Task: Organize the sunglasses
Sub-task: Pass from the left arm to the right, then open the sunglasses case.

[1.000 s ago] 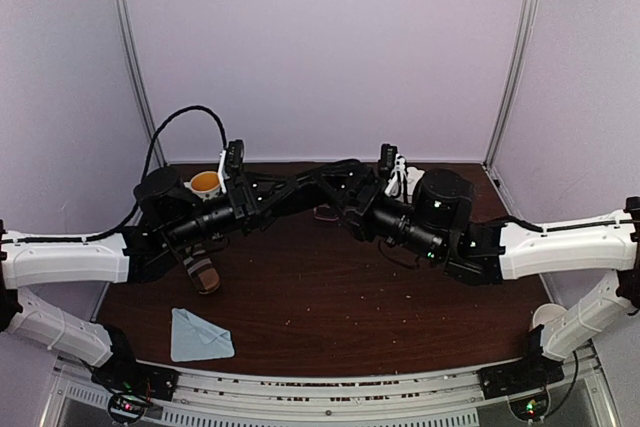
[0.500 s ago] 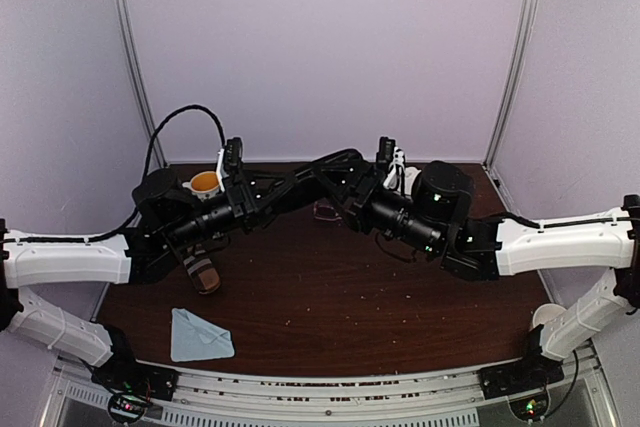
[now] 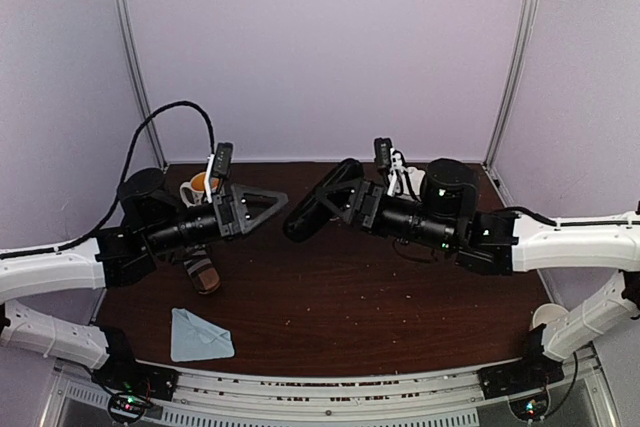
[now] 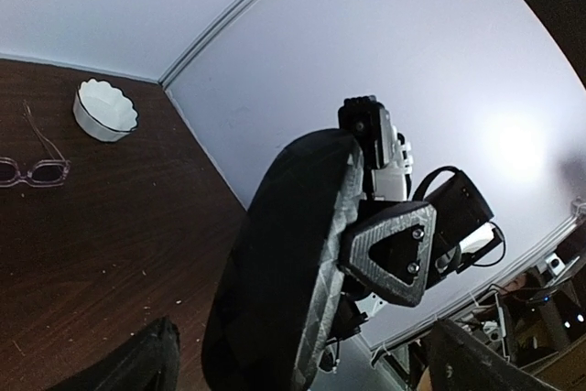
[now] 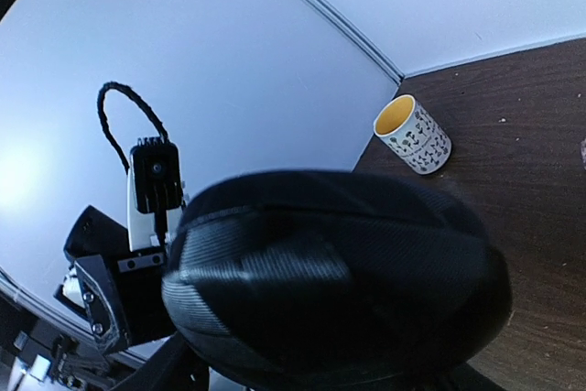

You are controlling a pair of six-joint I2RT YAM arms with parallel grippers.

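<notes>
The right jaws grip the black case (image 3: 312,209), one finger showing plainly in front of it; left jaws stand wide open.

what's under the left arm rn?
The tan striped case lies on the table under the left arm; its near end shows, its far end is covered. Anything else beneath cannot be seen.

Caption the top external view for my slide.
The black case held by the right gripper, the left gripper open alongside.
</notes>
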